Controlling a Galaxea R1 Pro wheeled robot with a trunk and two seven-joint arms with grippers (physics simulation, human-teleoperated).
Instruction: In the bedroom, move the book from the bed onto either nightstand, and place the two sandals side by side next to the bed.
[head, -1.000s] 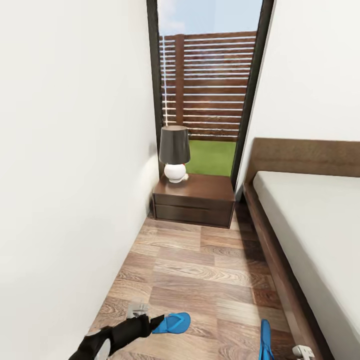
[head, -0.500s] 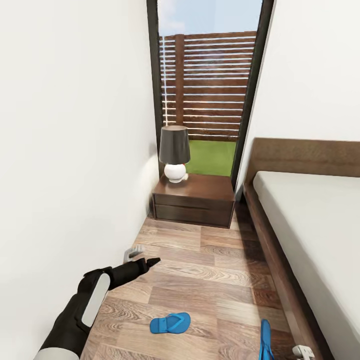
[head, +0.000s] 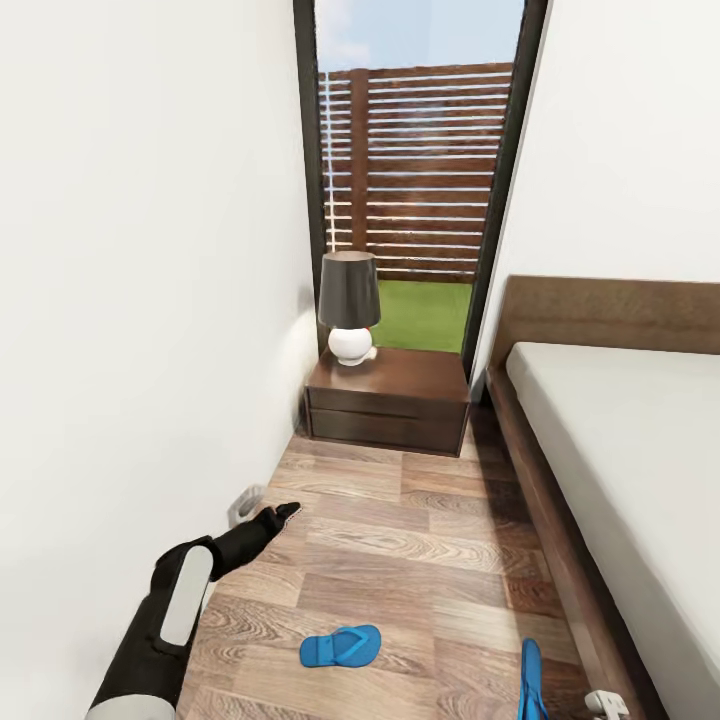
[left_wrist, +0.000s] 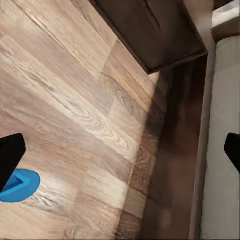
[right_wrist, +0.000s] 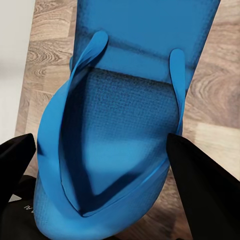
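One blue sandal (head: 340, 647) lies flat on the plank floor between the wall and the bed (head: 640, 450). My left gripper (head: 268, 509) hovers open beyond it near the left wall, nothing between its fingers (left_wrist: 10, 156); the left wrist view catches that sandal's tip (left_wrist: 21, 185). The other sandal (head: 530, 682) hangs on edge close to the bed frame, my right gripper (head: 606, 704) shut on it; up close its sole and straps (right_wrist: 125, 130) sit between the black fingers (right_wrist: 202, 187). The nightstand (head: 388, 400) stands by the window. The book is out of view.
A black-shaded lamp (head: 349, 305) with a white round base occupies the nightstand's left half. The white wall (head: 140, 350) runs tight along the left. The bed's dark frame (head: 545, 520) borders the narrow floor strip (head: 420, 540) on the right.
My left gripper has risen off the sandal on the floor and swung forward and left toward the wall. That sandal stays where it lay. The right arm holds still.
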